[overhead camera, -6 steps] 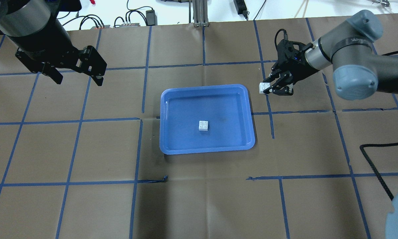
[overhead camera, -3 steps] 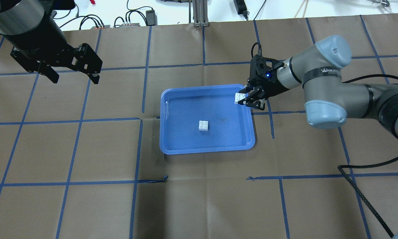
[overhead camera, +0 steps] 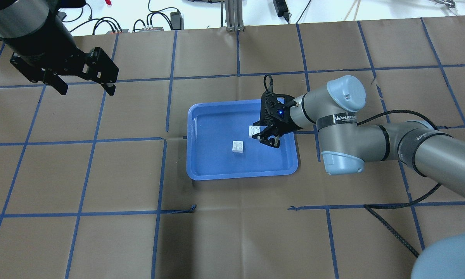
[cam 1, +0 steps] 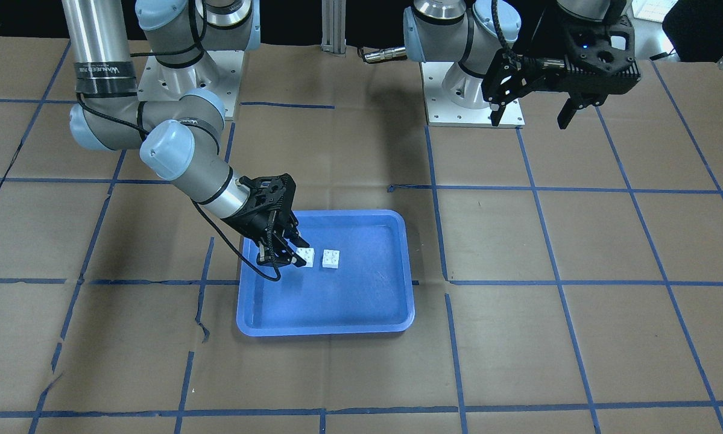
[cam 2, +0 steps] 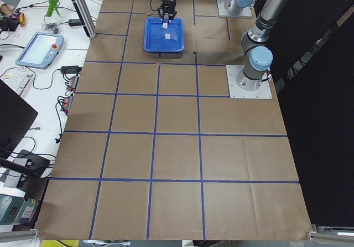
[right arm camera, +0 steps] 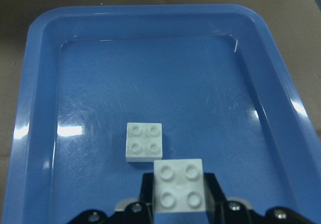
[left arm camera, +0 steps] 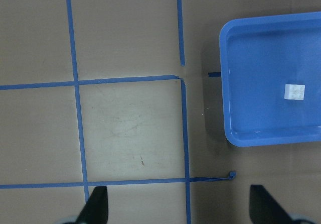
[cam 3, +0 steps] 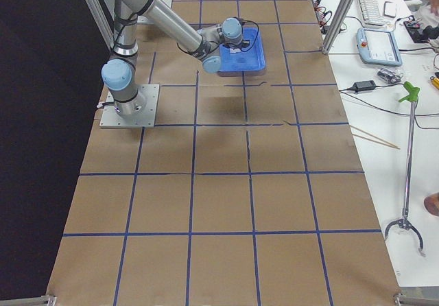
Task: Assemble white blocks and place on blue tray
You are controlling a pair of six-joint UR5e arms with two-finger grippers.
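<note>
The blue tray (overhead camera: 213,128) lies at the table's middle. One white block (overhead camera: 238,147) rests studs up on its floor; it also shows in the front view (cam 1: 331,258) and the right wrist view (right arm camera: 144,141). My right gripper (overhead camera: 262,135) is shut on the second white block (overhead camera: 254,131), studs up, held over the tray just to the right of the resting block and apart from it (right arm camera: 179,185). My left gripper (overhead camera: 87,91) is open and empty, high over the table's far left, well away from the tray.
Brown paper with a blue tape grid covers the table (overhead camera: 100,174). Cables and power boxes (overhead camera: 154,23) lie beyond the far edge. The right arm's black cable (overhead camera: 391,228) trails over the table at the right.
My right gripper has carried its white block leftward, from outside the tray's right rim to over the tray floor beside the resting block. My left gripper stayed almost in place.
</note>
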